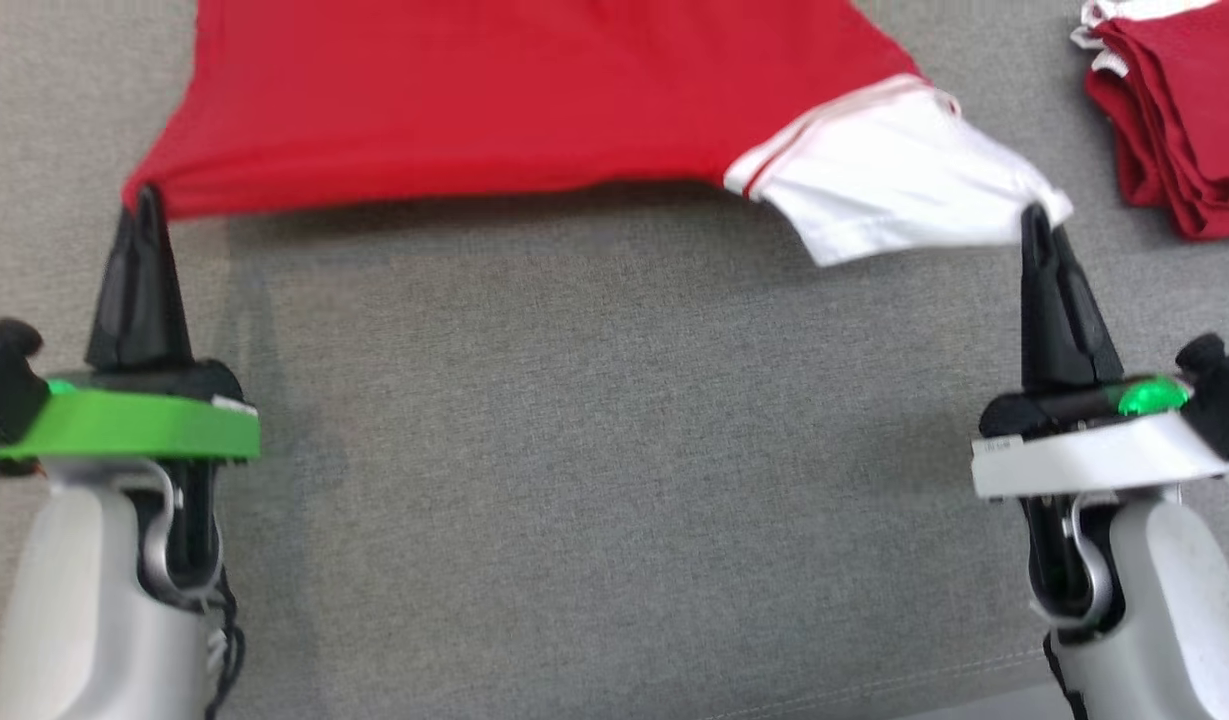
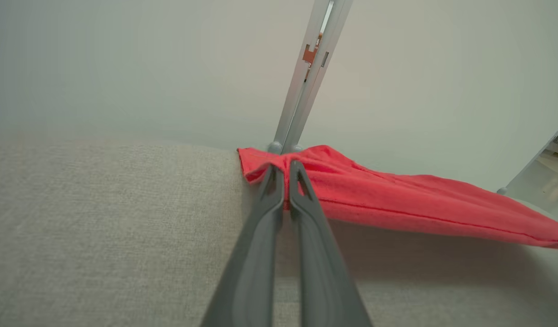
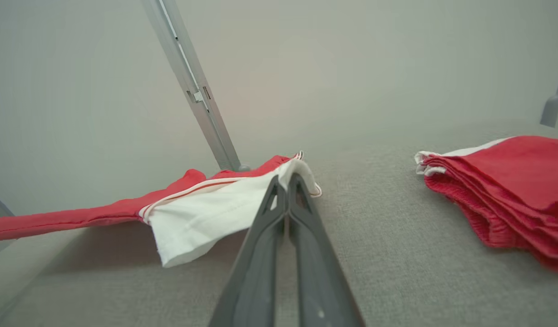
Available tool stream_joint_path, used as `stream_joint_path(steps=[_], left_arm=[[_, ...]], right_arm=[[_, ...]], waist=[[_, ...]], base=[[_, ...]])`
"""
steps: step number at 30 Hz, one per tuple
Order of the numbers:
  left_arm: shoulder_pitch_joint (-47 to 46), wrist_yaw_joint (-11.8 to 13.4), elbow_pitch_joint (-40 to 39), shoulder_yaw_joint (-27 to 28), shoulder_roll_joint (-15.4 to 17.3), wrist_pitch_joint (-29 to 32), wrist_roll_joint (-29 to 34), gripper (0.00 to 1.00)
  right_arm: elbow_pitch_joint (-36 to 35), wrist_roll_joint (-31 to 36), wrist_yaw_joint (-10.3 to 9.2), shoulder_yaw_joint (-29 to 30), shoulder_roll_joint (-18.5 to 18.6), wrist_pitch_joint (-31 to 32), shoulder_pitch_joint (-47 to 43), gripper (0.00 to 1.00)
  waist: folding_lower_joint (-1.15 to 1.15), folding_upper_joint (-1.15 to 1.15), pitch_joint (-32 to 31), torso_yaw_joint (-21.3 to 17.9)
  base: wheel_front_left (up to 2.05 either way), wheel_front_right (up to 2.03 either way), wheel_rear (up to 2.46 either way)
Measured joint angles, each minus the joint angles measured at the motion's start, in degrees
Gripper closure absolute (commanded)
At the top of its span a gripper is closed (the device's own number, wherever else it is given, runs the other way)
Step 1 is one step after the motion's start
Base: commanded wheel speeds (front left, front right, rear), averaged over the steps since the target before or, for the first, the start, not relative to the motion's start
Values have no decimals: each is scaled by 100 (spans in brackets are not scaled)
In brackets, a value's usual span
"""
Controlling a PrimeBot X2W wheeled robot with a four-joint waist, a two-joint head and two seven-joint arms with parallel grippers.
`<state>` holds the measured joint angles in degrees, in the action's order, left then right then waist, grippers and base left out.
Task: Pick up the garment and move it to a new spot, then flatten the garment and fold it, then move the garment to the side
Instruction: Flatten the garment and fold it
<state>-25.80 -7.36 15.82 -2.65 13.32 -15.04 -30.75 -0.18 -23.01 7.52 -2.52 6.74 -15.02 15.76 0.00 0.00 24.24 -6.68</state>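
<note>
Gripping at the left: the left end effector [image 1: 149, 200] has its two dark fingers pressed together on the red corner of the garment [image 1: 494, 100], with the cloth bunched up between them.
Right side: the right end effector [image 1: 1036, 215] is likewise clamped, pinching the edge of the white sleeve [image 1: 894, 175], which has a thin red stripe along its seam.
Counter: the counter [image 1: 614, 450] is covered in grey woven fabric and runs bare between the two arms.
Garment: it is a red shirt, its near edge stretched between the two end effectors and raised off the counter, with a shadow lying beneath it. The rest runs away from the robot, and I cannot tell how much of it rests on the surface.
Far right: a stack of folded red clothes [image 1: 1184, 120] with white trim lies flat on the counter, well apart from the held garment.
Beyond: a slanted metal post [image 2: 306, 81] rises behind the cloth against a pale wall.
</note>
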Motion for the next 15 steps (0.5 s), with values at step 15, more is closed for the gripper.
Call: stream_joint_path(steps=[15], left_arm=[[2421,-1,-1006,342,-710,0,337,100]], right_arm=[[-577,-303,0,156,119,170,-1957,100]], waist=[[0,0,-1331,227]], base=[[0,0,0]])
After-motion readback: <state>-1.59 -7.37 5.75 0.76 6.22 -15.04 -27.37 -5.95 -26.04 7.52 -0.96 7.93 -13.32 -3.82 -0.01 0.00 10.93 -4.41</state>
